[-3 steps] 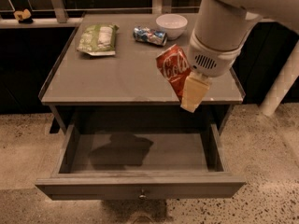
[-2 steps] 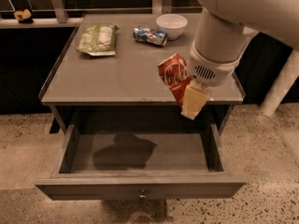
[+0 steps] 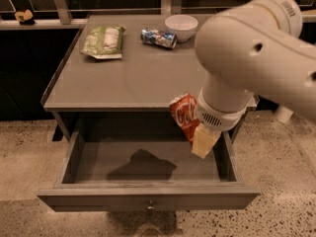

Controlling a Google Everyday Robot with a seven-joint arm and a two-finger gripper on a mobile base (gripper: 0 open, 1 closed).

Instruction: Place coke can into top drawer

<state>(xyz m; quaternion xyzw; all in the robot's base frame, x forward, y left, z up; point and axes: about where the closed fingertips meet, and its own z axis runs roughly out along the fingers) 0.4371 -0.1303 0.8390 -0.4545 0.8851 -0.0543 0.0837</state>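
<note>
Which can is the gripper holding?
The red coke can, clamped in the gripper over the open top drawer; the blue-and-silver can lies on the tabletop beside the white bowl.

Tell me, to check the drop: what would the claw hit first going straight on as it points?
The claw, shut on the red aluminium coke can over the open grey top drawer, would likely meet its floor first.

The only writing I can read is part of the white Coca-Cola script on the red coke can (image 3: 183, 113), clamped in my gripper (image 3: 195, 135) over the right side of the open top drawer (image 3: 148, 199). I cannot read the print on the green packet (image 3: 103, 41) or the blue-and-silver can (image 3: 158, 37).
</note>
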